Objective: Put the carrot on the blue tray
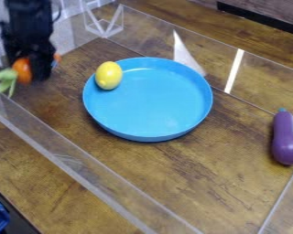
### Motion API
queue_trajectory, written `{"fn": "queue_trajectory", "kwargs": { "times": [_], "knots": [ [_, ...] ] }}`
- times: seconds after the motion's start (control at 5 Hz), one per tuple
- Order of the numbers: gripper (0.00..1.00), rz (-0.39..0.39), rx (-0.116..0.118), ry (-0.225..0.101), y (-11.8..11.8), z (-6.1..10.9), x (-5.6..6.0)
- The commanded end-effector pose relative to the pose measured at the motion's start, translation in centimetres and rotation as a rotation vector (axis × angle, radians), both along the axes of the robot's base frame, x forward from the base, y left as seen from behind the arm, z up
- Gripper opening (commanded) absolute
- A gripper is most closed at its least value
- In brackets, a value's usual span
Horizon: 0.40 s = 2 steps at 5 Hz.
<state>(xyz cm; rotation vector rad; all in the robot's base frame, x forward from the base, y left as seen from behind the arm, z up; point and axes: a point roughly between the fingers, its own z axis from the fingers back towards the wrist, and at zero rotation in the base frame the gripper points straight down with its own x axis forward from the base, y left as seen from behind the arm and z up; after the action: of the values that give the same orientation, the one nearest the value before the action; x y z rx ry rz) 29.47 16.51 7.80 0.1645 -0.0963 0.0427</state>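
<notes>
In the single camera view, your gripper [27, 66] pointed nearly straight down at the left edge of the table [174, 183], jaws clamped across the orange body of the carrot [17, 72], whose green top jutted left. The carrot looked raised off the wood, well left of the blue tray [161, 114]. Judged light, stiff and smooth, it suited a mid-body hold. A lemon [107, 75] sat inside the tray rim.

one carrot [17, 72], one lemon [107, 75], one eggplant [285, 137], one blue tray [156, 114], one gripper [30, 64], one wooden table [174, 183]
</notes>
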Motion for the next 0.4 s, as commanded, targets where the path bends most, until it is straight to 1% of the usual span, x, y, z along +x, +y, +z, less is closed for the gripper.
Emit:
{"fn": "queue_trajectory", "kwargs": {
  "times": [0.0, 0.2],
  "knots": [
    [0.00, 0.013, 0.017, -0.127, -2.0, 6.5, 1.4],
    [0.00, 0.031, -0.004, -0.156, -3.5, 6.9, 2.2]
  ]
}}
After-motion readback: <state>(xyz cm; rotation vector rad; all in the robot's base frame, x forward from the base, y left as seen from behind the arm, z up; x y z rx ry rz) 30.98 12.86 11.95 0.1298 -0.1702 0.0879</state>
